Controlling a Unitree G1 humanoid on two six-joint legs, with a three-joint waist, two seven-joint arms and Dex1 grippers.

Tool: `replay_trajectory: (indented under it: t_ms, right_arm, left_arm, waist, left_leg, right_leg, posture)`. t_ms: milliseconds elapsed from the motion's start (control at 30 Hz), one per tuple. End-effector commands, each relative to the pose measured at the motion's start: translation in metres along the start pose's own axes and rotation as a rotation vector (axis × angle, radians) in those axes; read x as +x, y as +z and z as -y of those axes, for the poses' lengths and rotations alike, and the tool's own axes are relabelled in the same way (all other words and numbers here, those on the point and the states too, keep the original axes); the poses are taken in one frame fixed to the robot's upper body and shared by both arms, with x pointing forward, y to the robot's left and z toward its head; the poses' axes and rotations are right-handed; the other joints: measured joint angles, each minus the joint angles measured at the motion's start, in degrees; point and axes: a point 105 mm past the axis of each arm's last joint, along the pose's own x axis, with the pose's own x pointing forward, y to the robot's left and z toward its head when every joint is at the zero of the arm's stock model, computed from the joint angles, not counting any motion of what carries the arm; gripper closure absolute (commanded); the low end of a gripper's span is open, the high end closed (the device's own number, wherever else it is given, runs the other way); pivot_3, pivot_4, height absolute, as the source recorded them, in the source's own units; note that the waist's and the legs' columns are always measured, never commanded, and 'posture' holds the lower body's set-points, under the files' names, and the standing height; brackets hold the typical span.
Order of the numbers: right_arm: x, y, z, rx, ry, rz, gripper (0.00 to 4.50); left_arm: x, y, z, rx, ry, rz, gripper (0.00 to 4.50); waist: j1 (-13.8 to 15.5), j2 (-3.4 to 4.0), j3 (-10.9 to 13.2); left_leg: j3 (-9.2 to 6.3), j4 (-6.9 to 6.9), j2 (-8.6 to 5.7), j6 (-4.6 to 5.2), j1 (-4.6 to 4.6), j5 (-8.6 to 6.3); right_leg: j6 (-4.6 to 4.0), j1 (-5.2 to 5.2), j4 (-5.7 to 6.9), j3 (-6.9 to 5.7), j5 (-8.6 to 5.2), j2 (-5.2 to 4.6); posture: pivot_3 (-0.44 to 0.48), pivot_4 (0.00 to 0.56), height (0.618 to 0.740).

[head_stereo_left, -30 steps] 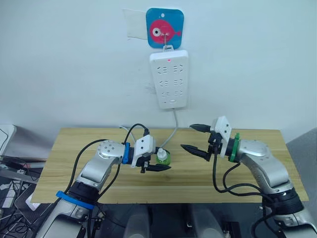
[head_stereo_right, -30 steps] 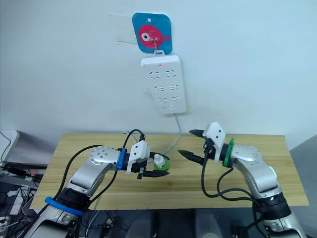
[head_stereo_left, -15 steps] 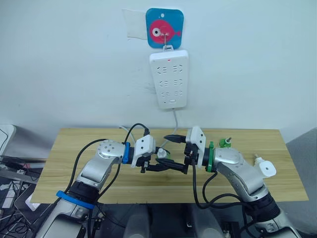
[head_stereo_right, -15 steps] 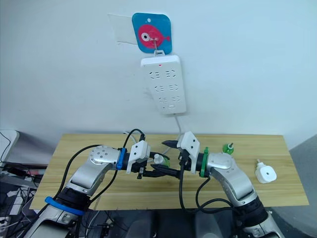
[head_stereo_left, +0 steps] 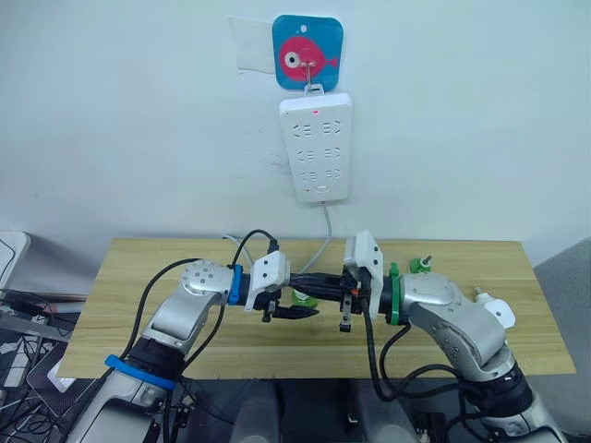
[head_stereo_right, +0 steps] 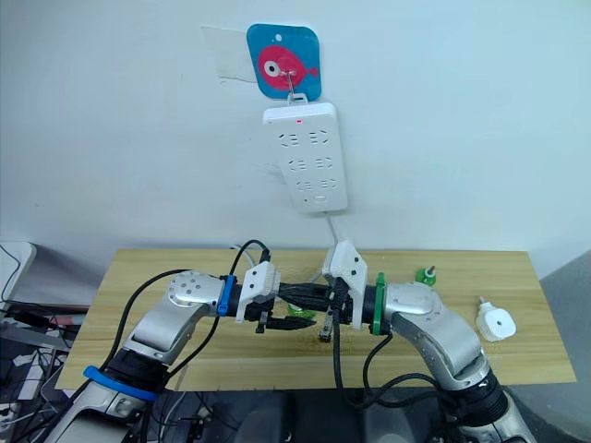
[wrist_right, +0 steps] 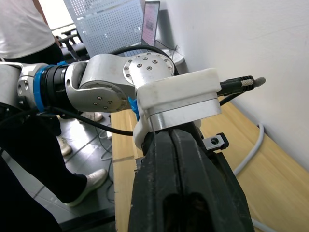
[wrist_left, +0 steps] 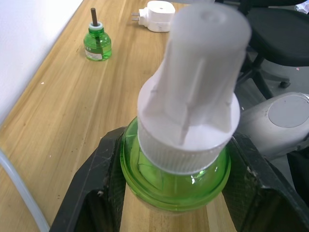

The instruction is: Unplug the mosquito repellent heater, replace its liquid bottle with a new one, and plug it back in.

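New bottle [wrist_left: 179, 159] clamped upright in left hand [head_stereo_left: 294, 310] over the surface [head_stereo_left: 185, 254], white cap [wrist_left: 193, 96] up and exposed, presumably for unscrewing. Right hand [head_stereo_right: 300, 297] reaching across to it, fingers pressed together. Old wick bottle [wrist_left: 97, 42] and unplugged heater [wrist_left: 155, 9] parked aside on the surface. Power strip [head_stereo_left: 316, 148] free.

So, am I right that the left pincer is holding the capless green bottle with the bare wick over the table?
Not quite: the left pincer holds the white-capped green bottle, as the left wrist view shows. The capless bottle with the bare wick stands apart on the table.
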Motion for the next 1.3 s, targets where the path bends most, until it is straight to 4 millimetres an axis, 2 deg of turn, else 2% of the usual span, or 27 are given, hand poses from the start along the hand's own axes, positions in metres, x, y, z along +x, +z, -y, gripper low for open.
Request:
replay_trajectory:
  t_ms: [33, 233, 333, 600, 700, 767, 900, 1000, 1267, 1300]
  right_arm:
    - [0.001, 0.012, -0.012, -0.033, 0.033, 0.036, 4.48]
    - [-0.002, 0.012, -0.014, -0.039, 0.018, 0.041, 4.48]
    - [-0.003, 0.005, -0.013, -0.039, 0.004, 0.02, 3.93]
    - [0.004, -0.003, -0.009, -0.042, -0.049, 0.018, 0.97]
    - [0.01, -0.005, -0.009, -0.041, -0.057, 0.019, 0.01]
    - [0.013, -0.007, -0.009, -0.042, -0.06, 0.014, 0.01]
    - [0.014, -0.016, 0.018, -0.035, -0.075, -0.007, 0.01]
    - [0.012, -0.022, 0.025, -0.033, -0.071, -0.008, 0.55]
    - [0.009, -0.031, 0.025, -0.053, -0.057, -0.008, 3.37]
    - [0.008, -0.031, 0.024, -0.054, -0.055, -0.005, 3.44]
  left_arm:
    - [0.002, 0.008, 0.003, 0.045, -0.01, 0.016, 2.25]
    - [0.002, 0.008, 0.003, 0.047, -0.01, 0.016, 2.25]
    - [0.002, 0.008, 0.004, 0.047, -0.012, 0.017, 2.25]
    - [0.002, 0.008, 0.003, 0.05, -0.015, 0.018, 2.25]
    - [0.002, 0.009, 0.003, 0.05, -0.015, 0.018, 2.25]
    - [0.002, 0.009, 0.004, 0.05, -0.015, 0.019, 2.25]
    - [0.002, 0.009, 0.005, 0.047, -0.016, 0.019, 2.25]
    - [0.002, 0.009, 0.006, 0.044, -0.016, 0.02, 2.25]
    - [0.002, 0.009, 0.007, 0.041, -0.015, 0.021, 2.25]
    - [0.002, 0.009, 0.007, 0.041, -0.014, 0.021, 2.25]
  waist:
    - [-0.01, 0.0, 0.0]
    - [-0.01, 0.0, 0.0]
    - [-0.01, 0.0, 0.0]
    - [-0.06, 0.0, 0.0]
    - [-0.06, 0.0, 0.0]
    - [-0.06, 0.0, 0.0]
    - [-0.16, 0.0, 0.0]
    - [0.14, 0.0, 0.0]
    - [0.04, 0.0, 0.0]
    - [0.04, 0.0, 0.0]
  left_leg:
    - [0.0, 0.0, 0.0, 0.0, 0.0, 0.0]
    - [0.01, 0.0, 0.0, 0.0, 0.0, 0.0]
    - [0.01, 0.0, 0.0, 0.0, 0.0, 0.0]
    - [0.0, 0.0, 0.0, 0.0, 0.0, 0.0]
    - [0.01, 0.0, 0.0, 0.0, 0.0, 0.0]
    - [0.0, 0.0, 0.0, 0.0, 0.0, 0.0]
    - [0.03, 0.03, 0.0, 0.0, 0.01, 0.0]
    - [0.01, -0.01, 0.0, 0.0, 0.03, 0.0]
    - [0.03, 0.01, 0.01, 0.0, 0.02, 0.0]
    - [0.03, 0.01, 0.01, 0.0, 0.02, 0.0]
  right_leg:
    - [0.0, 0.0, 0.0, 0.0, 0.0, 0.0]
    - [0.0, 0.0, 0.0, 0.0, 0.0, 0.0]
    - [0.0, 0.0, 0.0, 0.0, 0.0, 0.0]
    - [0.0, 0.0, 0.01, 0.0, 0.0, 0.01]
    - [0.0, 0.0, 0.01, 0.01, 0.0, 0.0]
    - [0.0, 0.0, 0.01, 0.0, 0.0, 0.0]
    - [0.0, 0.0, 0.04, 0.02, 0.0, 0.01]
    - [0.0, 0.0, 0.01, -0.02, 0.0, 0.01]
    - [-0.01, -0.01, 0.07, 0.02, 0.0, 0.01]
    - [-0.01, -0.01, 0.07, 0.02, 0.0, 0.0]
  posture:
    - [-0.072, 0.216, 0.74]
    - [-0.073, 0.212, 0.74]
    - [-0.073, 0.212, 0.74]
    - [-0.079, 0.216, 0.74]
    - [-0.076, 0.217, 0.74]
    - [-0.074, 0.219, 0.74]
    - [-0.07, 0.221, 0.74]
    - [-0.069, 0.225, 0.74]
    - [-0.069, 0.227, 0.74]
    - [-0.07, 0.227, 0.74]
